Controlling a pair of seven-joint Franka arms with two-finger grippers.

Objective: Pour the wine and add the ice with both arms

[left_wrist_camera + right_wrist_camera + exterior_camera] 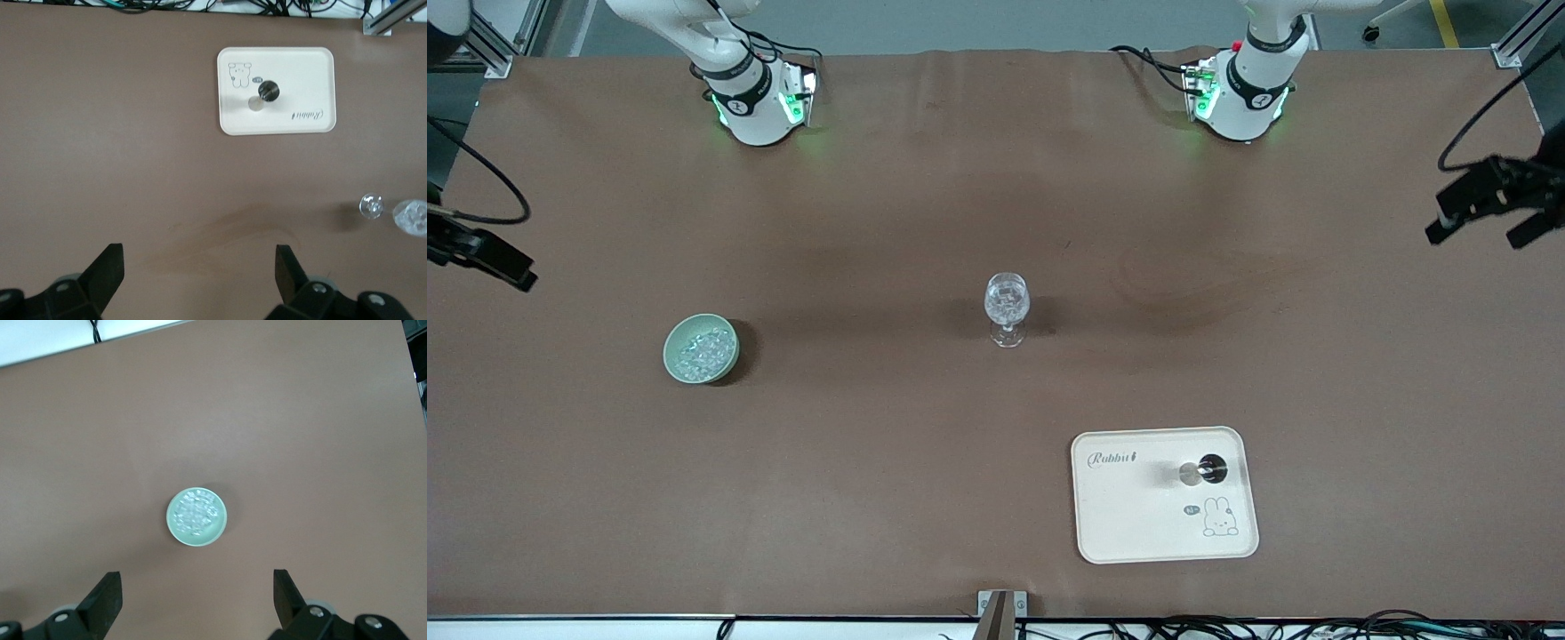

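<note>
A clear stemmed glass stands mid-table with glints in its bowl. It also shows at the edge of the left wrist view. The ice lies in a pale green bowl toward the right arm's end. A small shiny metal piece stands on a cream tray, nearer the front camera. My left gripper is open and empty, high over bare table, with the metal piece in its view. My right gripper is open and empty, high above the table near the ice. Both hands are at the side edges of the front view.
The right arm's base and the left arm's base stand at the table's top edge. My black grippers jut in at the table's two ends. Cables run along the table edge nearest the front camera.
</note>
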